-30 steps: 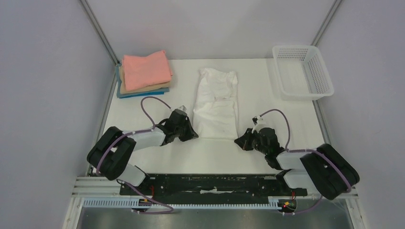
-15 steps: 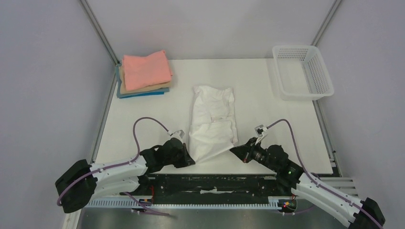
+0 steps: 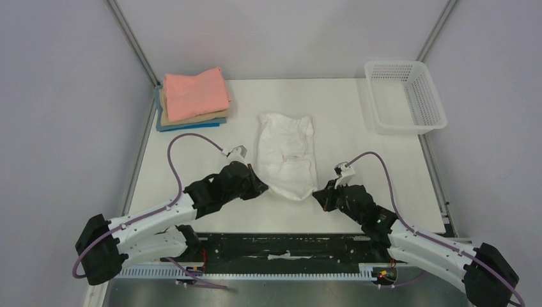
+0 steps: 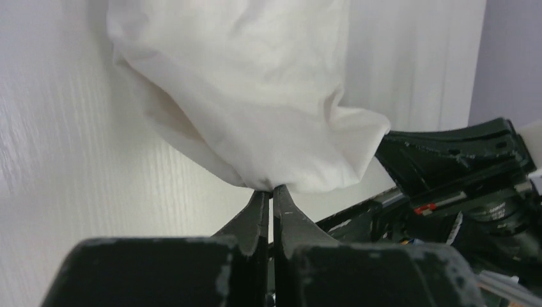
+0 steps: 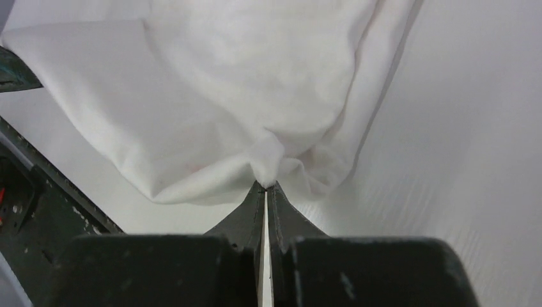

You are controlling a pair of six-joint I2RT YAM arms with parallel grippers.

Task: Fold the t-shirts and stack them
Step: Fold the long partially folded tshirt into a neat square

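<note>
white t-shirt [image 3: 286, 155] lies in the middle of the table [image 3: 358, 160], near hem raised and sagging. left gripper [image 4: 268, 192] is pinched tight on the near-left corner, right gripper [image 5: 265, 187] likewise on the near-right corner. folded pink/tan/blue stack [image 3: 193, 99] sits at far left.

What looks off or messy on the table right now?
Nothing is damaged or spilled. The white tee is rumpled, its near edge bunched and sagging between the left gripper and right gripper, both shut on it. The stack at far left is slightly fanned, its pink top skewed over the tan and blue.
</note>
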